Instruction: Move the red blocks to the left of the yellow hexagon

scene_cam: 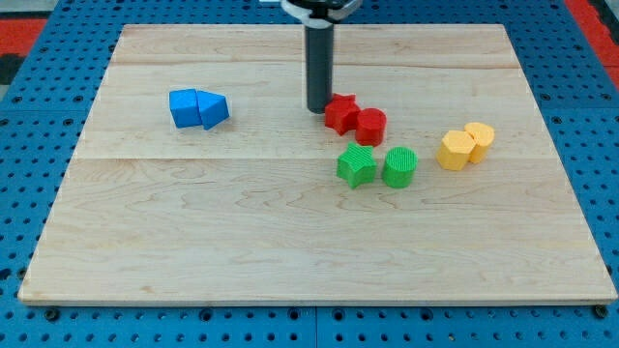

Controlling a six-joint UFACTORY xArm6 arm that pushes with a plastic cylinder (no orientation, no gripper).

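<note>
Tip: my tip [318, 108] rests on the wooden board [290, 242], just left of the red star [339, 112], touching or nearly so.
Jaws: none, only a rod.
Red blocks: two; the star and a red cylinder [371, 126], touching.
Yellow blocks: two at the view's right, touching; yellow hexagon [455, 150] and yellow heart [479, 137].
Green blocks: two; green star [356, 166], green cylinder [398, 166].
Blue blocks: two at the view's left, touching; blue cube [184, 107], blue wedge-like block [214, 109].
</note>
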